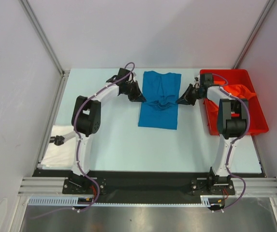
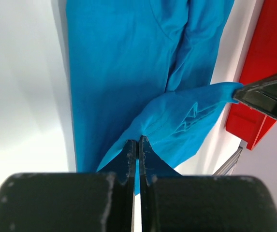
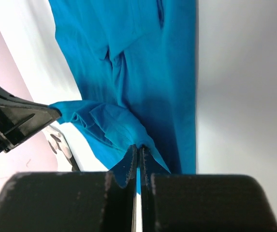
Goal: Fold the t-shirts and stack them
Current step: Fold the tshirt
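Blue t-shirt [image 1: 158, 115]: on bench [image 1: 114, 145], middle bunched.
Left pincer [image 1: 142, 98]: clenched on its left edge.
Right pincer [image 1: 179, 101]: clenched on its right edge.

Bright, even light is cast from above; shadows are soft. The table [image 2: 17, 96] left of the left gripper [image 2: 137, 142] is washed out by glare. The black housings [image 2: 128, 203] behind it and the right gripper [image 3: 138, 150] are blurred; the blue t-shirt [image 2: 114, 72] ahead is rendered sharp.

table [image 1: 123, 145]: pale blue-white | walls [image 1: 143, 34]: plain white (evenly lit)
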### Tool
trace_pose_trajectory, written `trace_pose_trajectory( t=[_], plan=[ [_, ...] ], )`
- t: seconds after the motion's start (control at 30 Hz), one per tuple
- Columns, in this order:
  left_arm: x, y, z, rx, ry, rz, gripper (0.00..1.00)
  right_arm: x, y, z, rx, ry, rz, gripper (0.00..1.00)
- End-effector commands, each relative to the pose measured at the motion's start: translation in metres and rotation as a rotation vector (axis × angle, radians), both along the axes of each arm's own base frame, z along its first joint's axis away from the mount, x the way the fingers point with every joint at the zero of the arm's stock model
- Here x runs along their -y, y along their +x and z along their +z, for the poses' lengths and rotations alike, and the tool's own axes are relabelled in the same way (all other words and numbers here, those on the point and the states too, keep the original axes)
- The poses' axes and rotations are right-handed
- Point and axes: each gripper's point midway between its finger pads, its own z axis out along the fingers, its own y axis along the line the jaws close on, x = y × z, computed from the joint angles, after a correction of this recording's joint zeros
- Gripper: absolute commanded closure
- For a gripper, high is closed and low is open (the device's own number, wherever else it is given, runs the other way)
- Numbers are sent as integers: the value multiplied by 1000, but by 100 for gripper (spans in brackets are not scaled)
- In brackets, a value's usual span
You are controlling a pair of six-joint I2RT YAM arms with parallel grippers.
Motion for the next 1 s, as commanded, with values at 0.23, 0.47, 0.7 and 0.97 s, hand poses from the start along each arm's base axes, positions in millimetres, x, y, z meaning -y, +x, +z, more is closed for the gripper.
trace_pose_trajectory(
  t=[0.23,0.47,0.7,0.97],
  plan=[
    [3,32,16,40,-75,42,99,-1,28,8,37,33,15,100],
    [-1,34,1,-4,-34,58,84,5,35,3,25,17,-2,96],
    [-54,53,31,158,314,121,48,35,52,0,44,-216,47,54],
    [-12,6,67,302,157,-86,46,19,32,48,151,-258,30,47]
  ],
)
